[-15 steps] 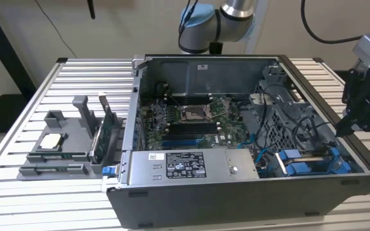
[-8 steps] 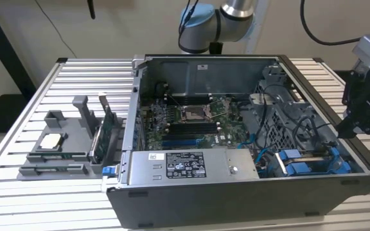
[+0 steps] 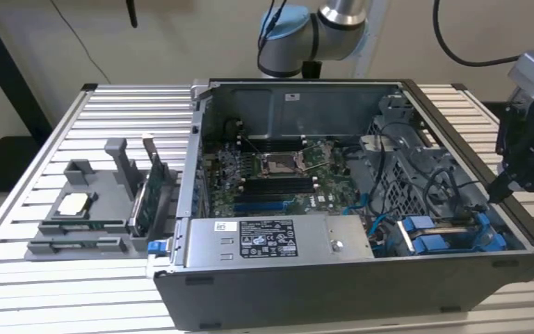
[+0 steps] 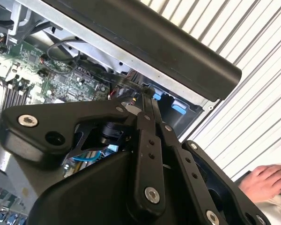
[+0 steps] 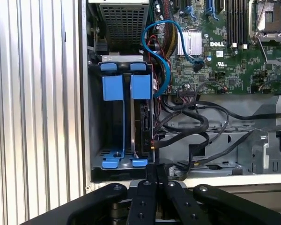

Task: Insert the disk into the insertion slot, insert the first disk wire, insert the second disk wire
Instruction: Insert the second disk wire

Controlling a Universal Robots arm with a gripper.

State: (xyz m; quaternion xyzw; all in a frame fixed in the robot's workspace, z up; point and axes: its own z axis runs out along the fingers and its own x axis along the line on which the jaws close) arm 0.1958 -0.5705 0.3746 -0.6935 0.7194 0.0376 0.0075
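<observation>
The insertion slot is the dark drive bay at the open case's corner, at the exterior view's right. Bright blue carrier frames stand in it, and the disk shows edge-on in one of them with its connector side facing the cables. A bundle of black wires lies beside the bay, and a blue wire loops above it. My gripper hangs over the case's rim just outside the bay, its thin fingers pressed together with nothing seen between them.
The motherboard fills the case floor and a labelled grey power supply box sits at the near side. A grey fixture with parts stands on the slatted table at the exterior view's left. A person's hand rests on the table.
</observation>
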